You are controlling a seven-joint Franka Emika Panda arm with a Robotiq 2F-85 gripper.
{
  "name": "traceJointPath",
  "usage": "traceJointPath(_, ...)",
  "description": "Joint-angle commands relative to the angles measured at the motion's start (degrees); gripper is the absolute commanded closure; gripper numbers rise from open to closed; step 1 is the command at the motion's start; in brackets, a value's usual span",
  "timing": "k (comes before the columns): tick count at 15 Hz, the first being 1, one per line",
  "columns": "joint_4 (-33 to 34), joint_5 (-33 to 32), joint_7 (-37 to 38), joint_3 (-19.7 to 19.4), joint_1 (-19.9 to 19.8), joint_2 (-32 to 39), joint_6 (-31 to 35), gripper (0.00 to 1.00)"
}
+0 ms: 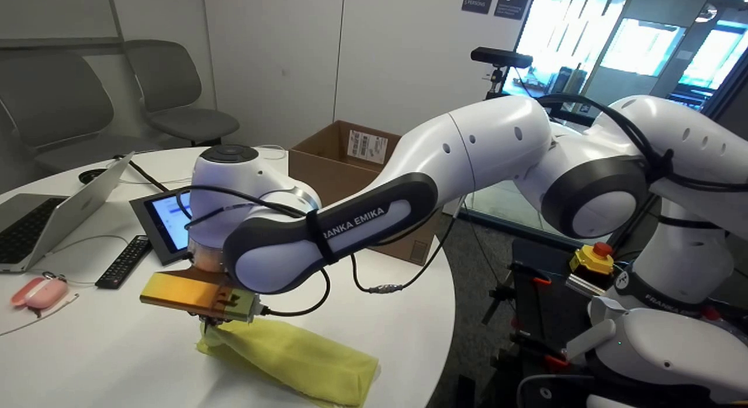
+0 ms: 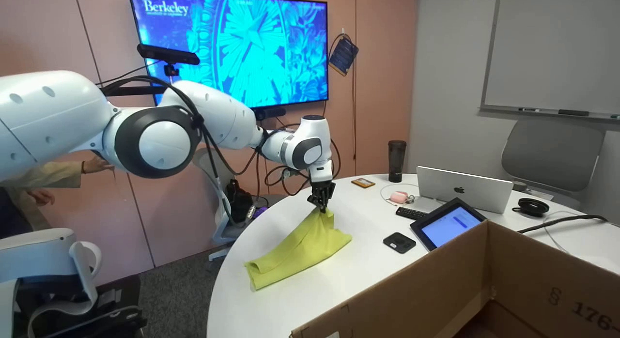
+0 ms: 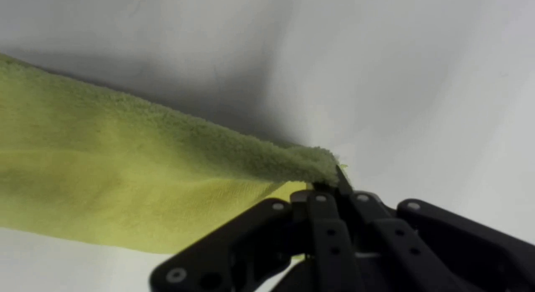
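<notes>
A yellow-green cloth (image 1: 304, 364) lies on the white round table (image 1: 409, 314), folded lengthwise. It shows also in an exterior view (image 2: 298, 253) and in the wrist view (image 3: 125, 187). My gripper (image 2: 322, 207) points down at one end of the cloth. In the wrist view its fingers (image 3: 334, 182) are closed together on a fuzzy edge of the cloth. That pinched end is raised into a peak above the table, while the other end rests on the tabletop. In an exterior view the gripper (image 1: 208, 325) is partly hidden by the wrist and an orange-yellow block on it.
An open cardboard box (image 2: 411, 299) stands on the table, seen in both exterior views. A tablet (image 2: 450, 226), a black puck-like device (image 2: 399, 242), a remote (image 1: 123, 262), a pink case (image 1: 41, 294), a laptop (image 2: 462, 188) and a black tumbler (image 2: 396, 160) are on the table.
</notes>
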Motion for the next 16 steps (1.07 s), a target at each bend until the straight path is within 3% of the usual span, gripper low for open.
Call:
traceJointPath(1,6.61,-2.90,4.03,-0.15,0.96,4.44,-0.31,0.75)
traceJointPath(3,7.75,-4.08,2.20,0.63,1.61,5.43,-0.99,0.71)
traceJointPath(7,3.59,-3.85,-6.71,2.36,3.28,2.31,0.99,0.38)
traceJointPath(11,-3.80,-2.85,-21.08,6.99,1.88,-3.23,1.69,0.06)
traceJointPath(12,-6.66,-2.96,-24.77,7.77,1.17,-4.93,2.26,0.01)
traceJointPath(16,-17.57,-3.08,-39.66,11.06,-2.78,-10.32,3.48,0.00)
